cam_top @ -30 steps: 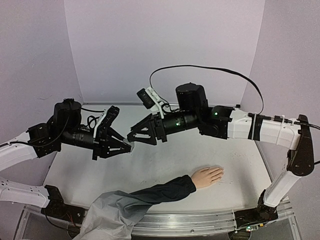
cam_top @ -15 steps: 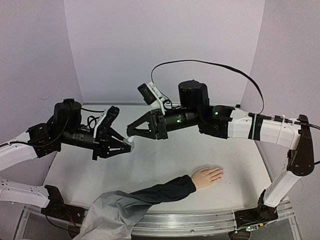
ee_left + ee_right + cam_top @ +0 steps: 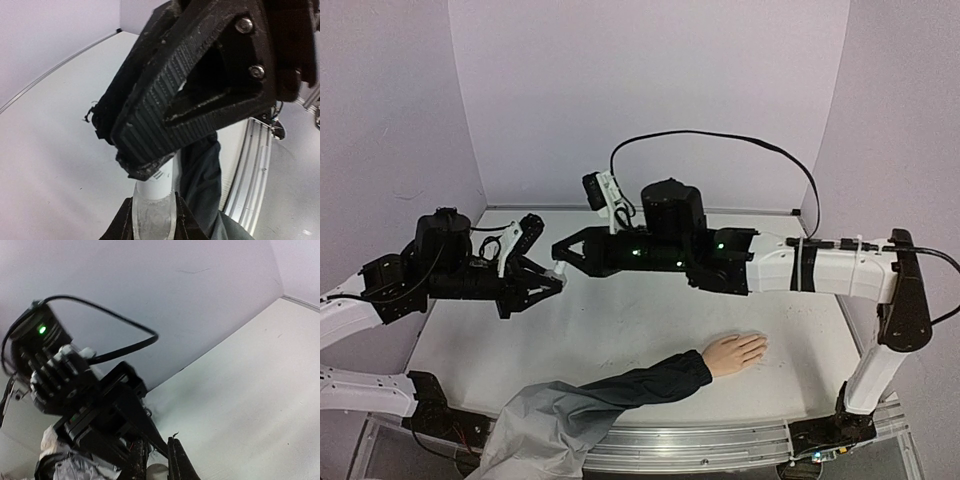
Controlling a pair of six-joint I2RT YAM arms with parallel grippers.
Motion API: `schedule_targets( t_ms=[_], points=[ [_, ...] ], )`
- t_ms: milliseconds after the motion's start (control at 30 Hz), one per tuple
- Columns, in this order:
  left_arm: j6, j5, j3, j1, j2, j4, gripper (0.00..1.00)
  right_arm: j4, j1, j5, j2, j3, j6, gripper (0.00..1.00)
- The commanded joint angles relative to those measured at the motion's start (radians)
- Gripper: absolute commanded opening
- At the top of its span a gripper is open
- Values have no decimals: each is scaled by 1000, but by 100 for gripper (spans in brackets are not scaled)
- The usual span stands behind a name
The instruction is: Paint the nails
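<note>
Hard to read: from above, the left pincer [image 3: 560, 281] and right pincer [image 3: 557, 259] meet tip to tip. Their black fingers cover nearly all of what sits between, and only a white speck shows. The left wrist view cuts the small clear bottle [image 3: 152, 220] off at the frame bottom, and the right pincer's ribbed finger [image 3: 160, 105] hides most of the white top [image 3: 159, 184]. The right wrist view is dim, with its own fingertips cropped at the frame bottom and a pale scrap between them. The nails [image 3: 760, 345] are too small and skin-toned to tell from the fingertips. Left pincer: narrow, both fingers pressed to the sides of the clear bottle, held clear of the table [image 3: 620, 330]. Right pincer: drawn in narrow on the white top, right against the left pincer's tips. The mannequin hand [image 3: 734, 353] lies flat on the table, toward the arm bases and right of both pincers, well apart from them, fingers pointing right. Its navy sleeve [image 3: 645, 384] trails left from the hand to the grey cloth [image 3: 535, 430], which hangs over the near edge. Room: bare table under the joined pincers and on either side of them. The back wall [image 3: 650, 100] stands behind them, and a black cable [image 3: 720, 135] arcs over the right arm.
</note>
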Motion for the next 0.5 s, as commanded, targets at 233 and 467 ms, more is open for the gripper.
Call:
schedule_targets(
  t_ms=[233,467],
  points=[
    [18,-230,-16,0,-62,200,0,-273,248,693,237,355,452,0],
    [17,-220,-6,0,-41,190,0,-237,227,723,62,254,226,35]
  ],
)
